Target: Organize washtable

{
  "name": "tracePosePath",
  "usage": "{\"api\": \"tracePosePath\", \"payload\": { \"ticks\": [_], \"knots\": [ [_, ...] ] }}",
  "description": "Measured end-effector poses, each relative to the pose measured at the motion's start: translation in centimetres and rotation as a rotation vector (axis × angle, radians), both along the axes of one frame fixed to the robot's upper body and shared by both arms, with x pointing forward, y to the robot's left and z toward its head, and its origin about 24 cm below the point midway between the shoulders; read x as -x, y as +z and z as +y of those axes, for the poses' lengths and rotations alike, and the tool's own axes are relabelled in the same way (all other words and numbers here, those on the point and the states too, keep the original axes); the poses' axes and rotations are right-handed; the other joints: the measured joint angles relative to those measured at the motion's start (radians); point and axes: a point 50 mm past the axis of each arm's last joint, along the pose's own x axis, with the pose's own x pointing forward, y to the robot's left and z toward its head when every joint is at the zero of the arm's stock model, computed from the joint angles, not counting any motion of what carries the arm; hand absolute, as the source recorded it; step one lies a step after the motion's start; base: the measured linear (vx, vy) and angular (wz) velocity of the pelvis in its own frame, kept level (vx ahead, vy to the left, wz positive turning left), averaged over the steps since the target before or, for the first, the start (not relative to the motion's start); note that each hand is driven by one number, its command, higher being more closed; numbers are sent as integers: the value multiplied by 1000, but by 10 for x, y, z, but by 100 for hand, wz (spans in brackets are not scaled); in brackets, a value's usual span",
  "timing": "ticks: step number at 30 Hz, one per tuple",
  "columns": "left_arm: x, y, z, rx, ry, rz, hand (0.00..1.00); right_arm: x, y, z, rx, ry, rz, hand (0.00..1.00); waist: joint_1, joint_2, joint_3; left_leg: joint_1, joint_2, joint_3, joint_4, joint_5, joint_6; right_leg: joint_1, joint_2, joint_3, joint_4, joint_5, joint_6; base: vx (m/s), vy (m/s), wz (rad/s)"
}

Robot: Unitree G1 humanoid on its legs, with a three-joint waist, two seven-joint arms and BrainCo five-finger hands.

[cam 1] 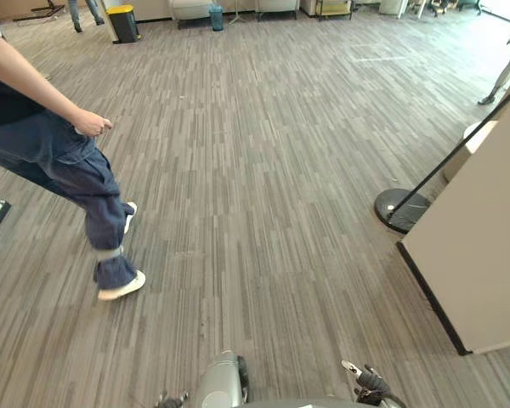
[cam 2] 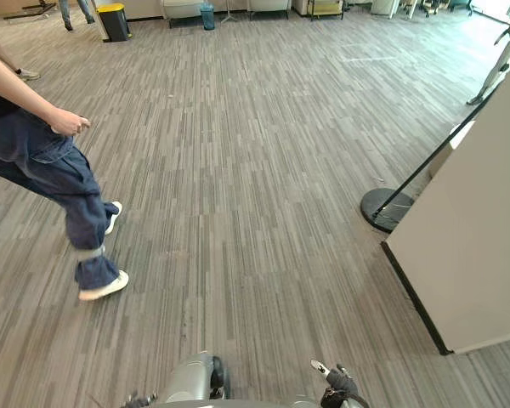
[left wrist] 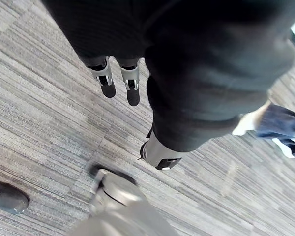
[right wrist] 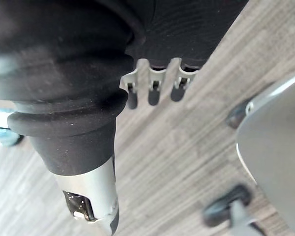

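Observation:
My left hand point(left wrist: 119, 81) hangs over the grey striped carpet point(cam 1: 263, 170). Its fingers are straight and relaxed, its thumb point(left wrist: 162, 158) stands apart, and nothing is in it. My right hand point(right wrist: 155, 91) also hangs above the carpet, fingers loose and empty, with its thumb point(right wrist: 96, 209) off to the side. In the eye views both hands sit low at my sides, the right hand point(cam 1: 370, 384) just inside the bottom edge.
A person in blue trousers and white shoes point(cam 1: 76, 178) steps across the floor at the left. A tall beige panel point(cam 1: 484, 246) stands at the right, with a round black stand base point(cam 1: 399, 209) and slanted pole beside it. A yellow-lidded bin point(cam 1: 123, 22) and furniture line the far wall.

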Motion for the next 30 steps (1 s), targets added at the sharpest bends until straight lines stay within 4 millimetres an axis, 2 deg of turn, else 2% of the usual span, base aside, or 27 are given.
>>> {"api": "tracePosePath", "payload": {
  "ticks": [1,2,3,4,5,7,9,10,11,12,13,14,15,16,17,18,19,20,21,22,23,25,26,27,28,29,30],
  "knots": [
    [2,1,4,-7,-7,7,0,-1,0,2,-3,10,0,0,1,-15,0,30,-13,20,2,7,11,-53,-10,20,146,36,23,750,317,-68],
    [2,2,16,-35,-36,12,0,-4,-1,8,-16,20,-7,0,-9,-59,15,99,-59,45,1,-28,67,-134,-29,43,390,183,70,550,238,-20],
    [-2,3,24,-50,-71,11,0,-5,-1,11,-21,17,-11,0,-30,-67,29,146,-81,43,3,-59,79,-173,-47,22,507,242,80,638,284,10],
    [-10,4,31,-68,-109,-1,0,-7,0,10,-18,15,-21,0,-47,-72,31,202,-89,37,1,-85,95,-211,-75,-52,574,226,61,594,262,24],
    [-26,5,35,-84,-150,-33,0,-9,1,8,-7,23,-32,0,-53,-57,36,281,-87,32,-29,-119,90,-250,-105,-149,585,202,34,644,296,8],
    [-59,7,39,-105,-219,-104,0,-11,3,6,14,40,-54,0,-59,-52,37,411,-86,28,-132,-142,83,-317,-105,-259,457,147,40,478,198,-12],
    [-90,11,38,-115,-256,-180,0,-11,4,4,24,38,-61,0,-71,-49,39,464,-86,25,-190,-161,76,-387,-62,-308,252,140,49,424,84,-8],
    [-104,13,35,-116,-263,-218,0,-9,3,2,28,37,-55,0,-87,-44,41,498,-85,24,-215,-177,71,-417,-26,-319,48,168,50,589,73,-4],
    [-109,13,33,-115,-262,-233,0,-7,3,2,27,33,-46,0,-95,-42,42,514,-85,26,-228,-185,64,-420,-5,-321,-66,206,47,614,39,6],
    [-114,14,28,-112,-256,-246,0,1,1,3,22,19,-25,0,-109,-39,42,540,-91,27,-242,-202,57,-417,23,-321,-259,289,34,571,-4,6],
    [-115,12,21,-98,-235,-250,0,15,-1,2,18,0,11,0,-113,-37,42,577,-98,28,-242,-227,25,-430,41,-313,-335,342,18,586,-19,12],
    [-114,12,17,-88,-219,-251,0,23,-2,3,17,-7,35,0,-115,-33,43,598,-97,26,-234,-243,-1,-430,49,-313,-334,353,5,671,-60,32],
    [-112,10,10,-72,-184,-259,0,39,-4,6,9,-21,84,0,-115,-34,39,607,-95,16,-163,-265,-37,-414,48,-320,-315,376,-33,708,-120,63],
    [-111,12,14,-89,-165,-279,0,46,-5,8,-2,-26,109,0,-115,-44,32,551,-88,4,27,-281,-61,-392,37,-325,-297,457,-81,712,-158,73],
    [-110,12,12,-87,-149,-283,0,45,-4,4,7,-23,105,0,-116,-35,30,500,-65,4,163,-280,-60,-382,37,-332,-278,460,-78,655,-178,62],
    [-109,11,2,-60,-120,-287,0,44,0,-10,50,-6,94,0,-116,25,14,368,12,-20,453,-210,-41,-355,71,-354,-279,421,-88,622,-130,13],
    [-103,9,-6,-39,-101,-278,0,31,4,-21,91,4,59,0,-90,63,22,265,75,-36,678,-84,-39,-311,108,-347,-296,394,-104,609,-84,-13],
    [-104,10,-6,-37,-74,-288,0,24,5,-22,102,1,44,0,-84,75,24,232,105,-36,749,-87,-36,-282,121,-341,-309,388,-111,718,-82,-38],
    [-106,10,-5,-41,-73,-294,0,12,6,-22,101,-4,13,0,-76,67,29,198,146,-29,805,-99,-20,-218,126,-326,-336,382,-116,570,-82,-26],
    [-109,10,-6,-38,-80,-299,0,6,6,-19,95,-7,0,0,-75,55,35,192,159,-18,800,-109,-14,-184,119,-318,-350,382,-116,633,-119,-27],
    [-112,12,-1,-56,-102,-310,0,-5,6,-12,75,-22,-31,0,-75,26,46,204,181,20,736,-126,-15,-115,95,-305,-379,382,-116,365,-78,-26],
    [-114,14,2,-70,-125,-319,0,-15,7,-5,58,-37,-64,0,-73,4,43,214,175,39,544,-164,-54,-64,62,-278,-405,378,-111,382,-23,-43],
    [-117,14,0,-76,-149,-321,0,-18,7,-2,51,-34,-69,0,-63,9,42,215,153,28,285,-159,-68,-53,43,-266,-408,340,-66,293,30,-46],
    [-117,14,-1,-75,-153,-321,0,-17,6,-2,50,-33,-67,0,-60,12,42,214,151,22,245,-155,-74,-50,42,-265,-408,332,-64,282,76,-42],
    [-119,14,-4,-69,-166,-321,0,-15,6,-4,51,-37,-59,0,-57,34,43,214,146,-8,113,-97,-88,-46,51,-266,-410,305,-41,224,106,-17],
    [-117,11,-12,-42,-169,-308,0,-15,8,-13,69,-65,-63,0,-60,73,40,215,148,-31,10,-17,-62,-39,78,-266,-405,278,-24,335,182,16],
    [-116,10,-10,-45,-187,-293,0,-12,7,-14,69,-70,-51,0,-79,68,34,259,119,-39,-61,-35,-60,-31,59,-270,-401,268,-11,264,187,37]
  ]
}}
